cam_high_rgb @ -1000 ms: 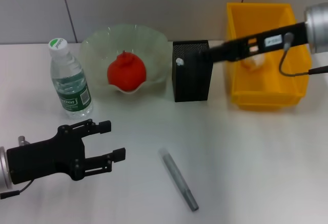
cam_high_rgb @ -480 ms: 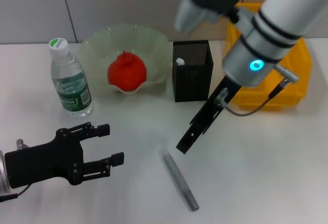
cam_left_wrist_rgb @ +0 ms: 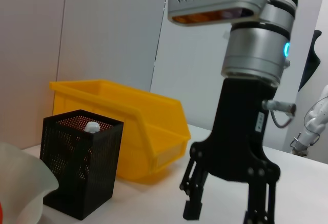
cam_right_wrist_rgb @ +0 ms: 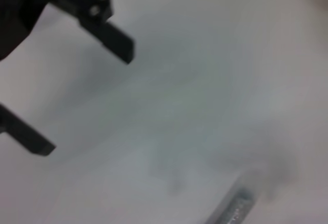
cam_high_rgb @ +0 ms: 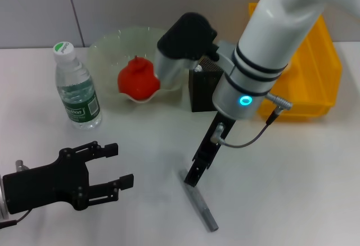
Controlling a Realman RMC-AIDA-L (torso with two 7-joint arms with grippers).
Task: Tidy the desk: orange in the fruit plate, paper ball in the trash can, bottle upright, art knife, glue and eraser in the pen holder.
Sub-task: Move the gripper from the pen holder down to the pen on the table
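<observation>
The grey art knife (cam_high_rgb: 198, 200) lies on the table in front of me and also shows in the right wrist view (cam_right_wrist_rgb: 231, 208). My right gripper (cam_high_rgb: 194, 176) points down, open, just above the knife's far end; the left wrist view (cam_left_wrist_rgb: 225, 215) shows its fingers spread. My left gripper (cam_high_rgb: 120, 165) is open and empty at the lower left. The orange (cam_high_rgb: 138, 78) sits in the fruit plate (cam_high_rgb: 112, 46). The bottle (cam_high_rgb: 77, 88) stands upright. The pen holder (cam_high_rgb: 207, 95) holds a white-tipped stick (cam_left_wrist_rgb: 92, 127). The paper ball and eraser are not in view.
The yellow trash can (cam_high_rgb: 306, 83) stands at the back right, partly behind my right arm, and beside the pen holder (cam_left_wrist_rgb: 79, 167) in the left wrist view (cam_left_wrist_rgb: 138, 126). My left gripper's fingers (cam_right_wrist_rgb: 114, 38) show in the right wrist view.
My right arm has swung from over the trash can and pen holder down to the knife's far end. My left gripper has drifted slightly toward the front edge.
</observation>
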